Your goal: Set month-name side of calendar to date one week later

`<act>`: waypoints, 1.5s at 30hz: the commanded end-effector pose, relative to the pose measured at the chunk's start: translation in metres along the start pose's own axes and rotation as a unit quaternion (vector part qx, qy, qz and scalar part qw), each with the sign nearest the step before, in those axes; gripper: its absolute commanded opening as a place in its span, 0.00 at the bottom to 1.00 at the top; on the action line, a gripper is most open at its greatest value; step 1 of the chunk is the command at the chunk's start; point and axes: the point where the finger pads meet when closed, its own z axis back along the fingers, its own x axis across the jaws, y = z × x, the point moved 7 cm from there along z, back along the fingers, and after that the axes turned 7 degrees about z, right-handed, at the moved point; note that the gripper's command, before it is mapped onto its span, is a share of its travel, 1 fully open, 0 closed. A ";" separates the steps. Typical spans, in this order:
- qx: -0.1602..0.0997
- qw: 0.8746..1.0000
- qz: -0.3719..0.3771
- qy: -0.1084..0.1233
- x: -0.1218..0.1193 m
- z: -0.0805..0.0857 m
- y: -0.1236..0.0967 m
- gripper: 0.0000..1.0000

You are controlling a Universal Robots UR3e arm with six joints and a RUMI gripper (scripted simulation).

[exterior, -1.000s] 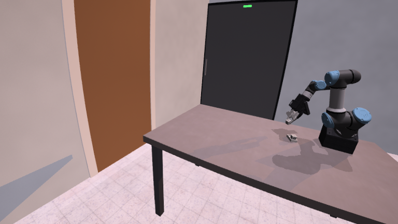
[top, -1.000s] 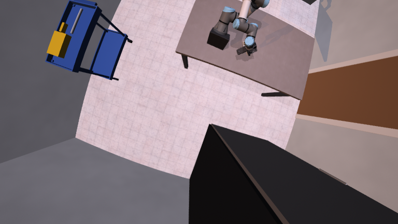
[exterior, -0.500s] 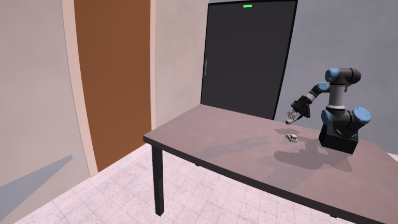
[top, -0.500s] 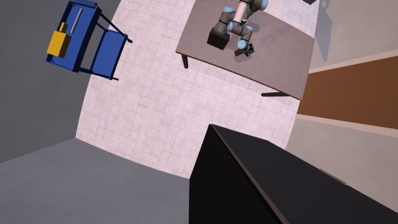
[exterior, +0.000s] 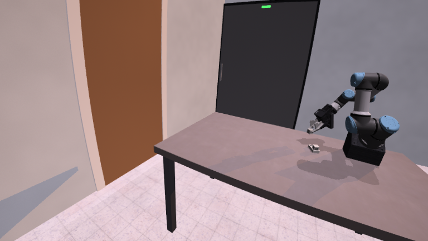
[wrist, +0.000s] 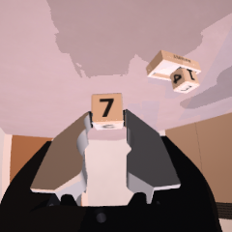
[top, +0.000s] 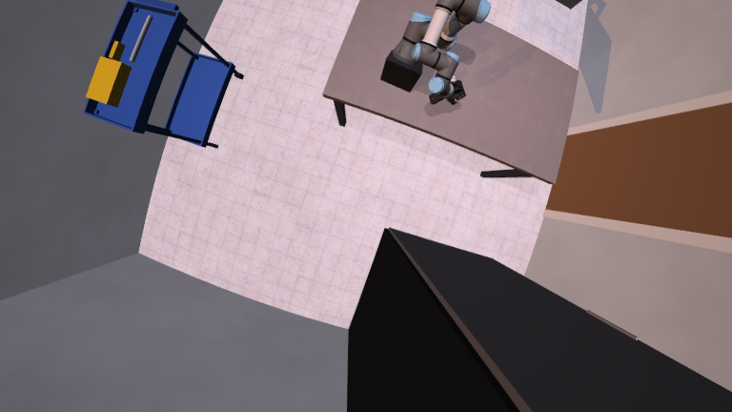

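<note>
My hand [top: 458,94] [exterior: 311,129] [wrist: 108,111] is closed on a wooden number cube [exterior: 309,130] [wrist: 106,108], pinched between my fingertips and lifted clear of the worktop [top: 501,115] [exterior: 236,149] [wrist: 29,97]. Seen from my wrist, the face turned to me carries a black 7, reading upright; at six o'clock on the cube a brighter face shows part of a figure that I cannot make out. The calendar tray [exterior: 311,148] [wrist: 159,58] lies on the worktop at two o'clock from my held cube in that wrist view, well apart from it, with small lettering along its long wall, too blurred for me to read. The second cube [exterior: 315,146] [wrist: 185,80] is at the tray's five o'clock end, showing a 4, a 1 and a 3 on its visible faces; I cannot tell whether it sits quite flat. From the exterior, the tray is at six o'clock below my hand, and my black base [top: 397,82] [exterior: 363,157] stands at three o'clock from the tray. From the top, I reach out towards four o'clock from that base. Over at nine o'clock, apart from the worktop, stands a blue cart [top: 218,108] bearing a yellow box [top: 104,81] and a grey rod [top: 141,37].
</note>
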 end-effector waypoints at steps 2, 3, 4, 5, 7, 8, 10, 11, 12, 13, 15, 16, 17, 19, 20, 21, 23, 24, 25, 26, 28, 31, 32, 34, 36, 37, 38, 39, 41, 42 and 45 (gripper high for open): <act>0.000 1.000 0.001 0.001 -0.001 0.001 0.000 0.10; 0.000 1.000 0.001 0.001 -0.001 0.001 0.000 0.10; 0.000 1.000 0.001 0.001 -0.001 0.001 0.000 0.10; 0.000 1.000 0.001 0.001 -0.001 0.001 0.000 0.10; 0.000 1.000 0.001 0.001 -0.001 0.000 0.000 0.10; 0.000 1.000 0.001 0.001 -0.001 0.000 0.000 0.10; 0.000 1.000 0.001 0.001 -0.001 0.000 0.000 0.10; 0.000 1.000 0.001 0.001 0.000 0.000 0.001 0.10; 0.000 1.000 0.001 0.001 0.000 0.000 0.001 0.10; 0.000 1.000 0.001 0.001 0.000 0.000 0.001 0.10; 0.000 1.000 0.001 0.001 0.000 -0.001 0.001 0.10; 0.000 1.000 0.001 0.001 0.000 -0.001 0.002 0.10; 0.000 1.000 0.001 0.001 0.000 -0.002 0.002 0.10; 0.000 1.000 0.001 0.001 0.000 -0.003 0.003 0.10; 0.000 1.000 0.001 0.001 0.000 -0.003 0.004 0.10; 0.000 1.000 0.001 0.001 0.000 -0.004 0.004 0.10; 0.000 1.000 0.001 0.001 0.000 -0.005 0.006 0.10; 0.000 1.000 0.001 0.001 0.000 -0.006 0.007 0.10; 0.000 1.000 0.001 0.001 0.000 -0.007 0.008 0.10; 0.000 1.000 0.001 0.001 0.000 -0.008 0.009 0.10; 0.000 1.000 0.001 0.001 0.001 -0.010 0.011 0.10; 0.000 1.000 0.001 0.001 0.001 -0.011 0.012 0.10; 0.000 1.000 0.001 0.001 0.001 -0.012 0.013 0.10; 0.000 1.000 0.001 0.001 0.001 -0.015 0.015 0.10; 0.000 1.000 0.001 0.001 0.002 -0.017 0.018 0.10; 0.000 1.000 0.001 0.001 0.002 -0.019 0.019 0.10; 0.000 1.000 0.001 0.001 0.002 -0.020 0.020 0.10; 0.000 1.000 0.001 0.001 0.002 -0.021 0.022 0.10; 0.000 1.000 0.001 0.001 0.002 -0.024 0.024 0.10; 0.000 1.000 0.001 0.001 0.002 -0.025 0.026 0.10; 0.000 1.000 0.001 0.001 0.003 -0.029 0.029 0.10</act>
